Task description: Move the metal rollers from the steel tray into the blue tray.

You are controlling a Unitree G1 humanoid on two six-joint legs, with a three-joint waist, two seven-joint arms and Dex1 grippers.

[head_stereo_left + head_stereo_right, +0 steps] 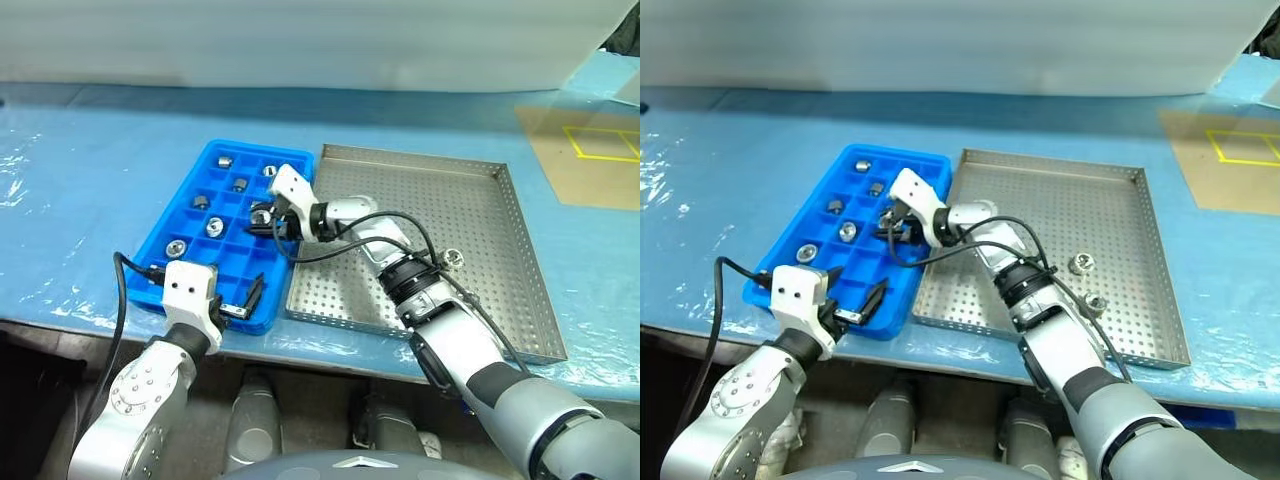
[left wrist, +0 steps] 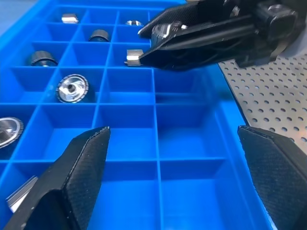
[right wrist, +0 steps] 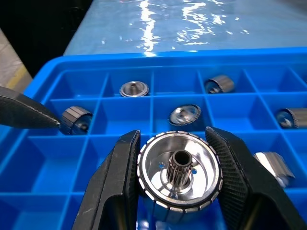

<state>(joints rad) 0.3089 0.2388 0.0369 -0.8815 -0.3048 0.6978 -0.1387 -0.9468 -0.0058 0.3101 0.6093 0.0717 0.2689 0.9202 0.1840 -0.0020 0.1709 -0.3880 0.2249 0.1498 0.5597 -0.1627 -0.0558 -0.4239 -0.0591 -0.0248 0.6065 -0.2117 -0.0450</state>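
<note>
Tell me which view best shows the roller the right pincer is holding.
Right wrist view: the roller sits clamped between both fingers, its toothed hub facing the camera. The left wrist view shows it side-on, half hidden; the eye views show a speck at the right pincer.

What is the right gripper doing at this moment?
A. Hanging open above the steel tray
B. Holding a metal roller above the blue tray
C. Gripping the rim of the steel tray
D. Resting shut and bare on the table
B: the right gripper has its jaws closed on either side of a metal roller, with the blue tray and its compartments right beneath it.
</note>
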